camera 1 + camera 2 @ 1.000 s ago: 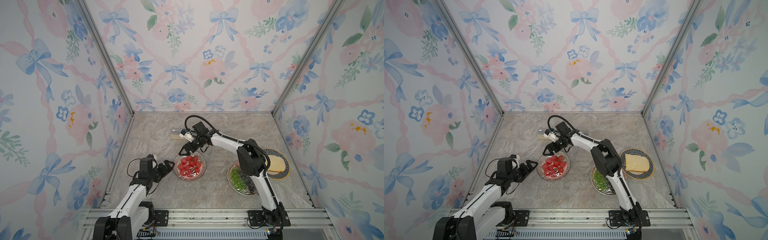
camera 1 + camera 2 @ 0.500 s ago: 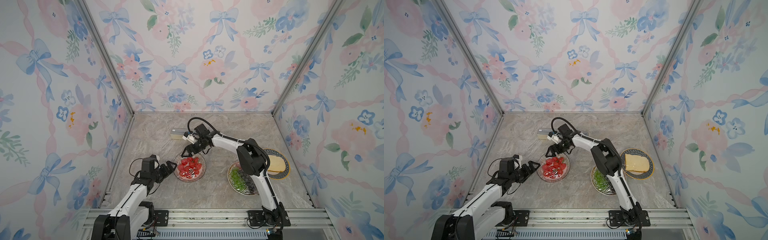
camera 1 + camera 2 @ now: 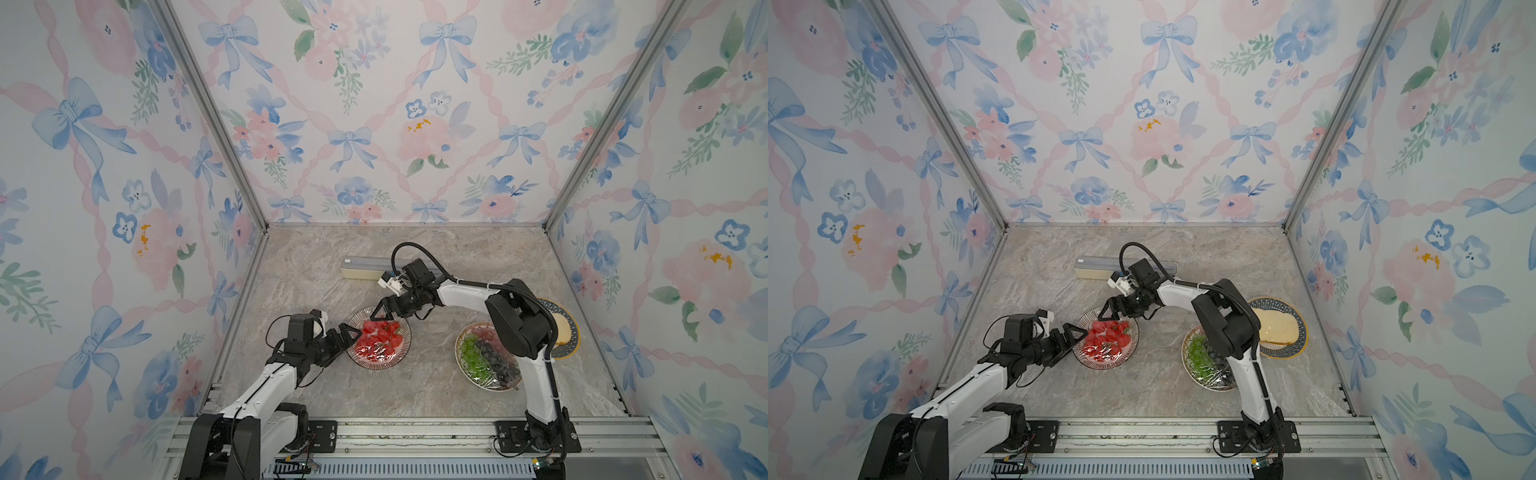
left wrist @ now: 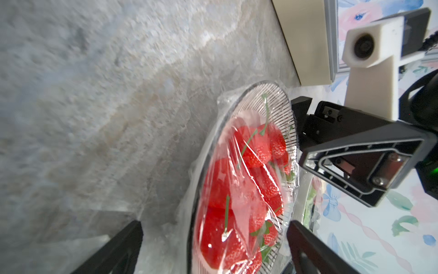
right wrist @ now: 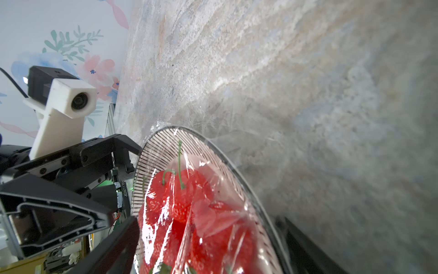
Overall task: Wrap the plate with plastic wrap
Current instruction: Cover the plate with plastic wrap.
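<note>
Top views both show the marble table (image 3: 415,399) with the strawberry plate (image 3: 405,351) left of centre, directly between the two arms. Behind it, near the back wall, the long wrap box (image 3: 361,268) lies crosswise, its long axis running side to side, well apart from the plate.

The plastic wrap (image 4: 246,185) is already drawn over the strawberries. It is crinkled and glossy, and in the left wrist view a loose skirt of it spills past the rim onto the table.

The left gripper (image 3: 348,336) sits at the plate's left rim, pointing in toward the fruit. Its jaws are spread wide with the plate's edge in the gap, and they hold nothing. The right gripper (image 3: 388,311) hangs at the far rim, also spread and empty.

The plate lies straight ahead of both pincers. The loose film looks closest to the left one, so that arm seems better placed to press or tuck it under the rim.
</note>
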Robot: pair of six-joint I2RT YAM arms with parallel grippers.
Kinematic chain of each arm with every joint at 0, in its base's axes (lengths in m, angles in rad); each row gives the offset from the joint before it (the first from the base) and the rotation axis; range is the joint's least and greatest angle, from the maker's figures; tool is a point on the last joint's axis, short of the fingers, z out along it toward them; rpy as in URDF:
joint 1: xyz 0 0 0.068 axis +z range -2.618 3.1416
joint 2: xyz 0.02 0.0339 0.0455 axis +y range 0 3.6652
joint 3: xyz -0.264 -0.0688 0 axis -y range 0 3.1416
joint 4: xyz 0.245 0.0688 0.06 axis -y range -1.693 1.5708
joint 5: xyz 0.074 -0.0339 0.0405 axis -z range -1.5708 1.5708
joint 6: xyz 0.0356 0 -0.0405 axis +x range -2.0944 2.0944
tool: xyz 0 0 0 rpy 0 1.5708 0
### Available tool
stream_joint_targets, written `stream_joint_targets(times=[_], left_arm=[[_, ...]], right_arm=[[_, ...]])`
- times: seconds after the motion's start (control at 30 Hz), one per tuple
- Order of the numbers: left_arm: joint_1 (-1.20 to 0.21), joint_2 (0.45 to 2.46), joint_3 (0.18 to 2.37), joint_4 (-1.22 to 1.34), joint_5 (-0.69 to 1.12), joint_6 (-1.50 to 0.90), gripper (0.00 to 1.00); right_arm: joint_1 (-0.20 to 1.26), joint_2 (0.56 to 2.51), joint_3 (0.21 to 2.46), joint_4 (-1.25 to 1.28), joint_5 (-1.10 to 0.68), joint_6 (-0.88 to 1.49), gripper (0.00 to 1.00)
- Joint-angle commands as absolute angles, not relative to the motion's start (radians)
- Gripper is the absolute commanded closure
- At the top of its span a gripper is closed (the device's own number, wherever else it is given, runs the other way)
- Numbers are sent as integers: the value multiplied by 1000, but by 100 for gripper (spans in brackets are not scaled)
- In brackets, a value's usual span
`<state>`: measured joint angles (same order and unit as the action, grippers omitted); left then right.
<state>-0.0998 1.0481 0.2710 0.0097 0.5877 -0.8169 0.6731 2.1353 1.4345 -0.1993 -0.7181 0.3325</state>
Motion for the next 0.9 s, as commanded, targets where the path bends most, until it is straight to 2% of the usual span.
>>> stream_joint_targets(times=[0.0, 0.23, 0.27, 0.37, 0.63, 0.87], left_arm=[[-113, 1085, 283, -1, 621, -839, 2], [-145, 1148, 329, 14, 639, -809, 2], [-152, 1150, 337, 19, 636, -808, 2], [-178, 1165, 355, 28, 645, -810, 2], [-262, 1215, 374, 104, 678, -841, 2], [-359, 1289, 410, 189, 677, -877, 2]], right_arm=[[633, 2013, 1401, -273, -457, 328, 7], [595, 1835, 1220, -334, -387, 451, 3], [602, 1812, 1184, -327, -393, 482, 0], [646, 1763, 1108, -293, -395, 570, 3], [759, 1798, 1033, -133, -372, 813, 3], [753, 1862, 1151, -119, -379, 812, 2]])
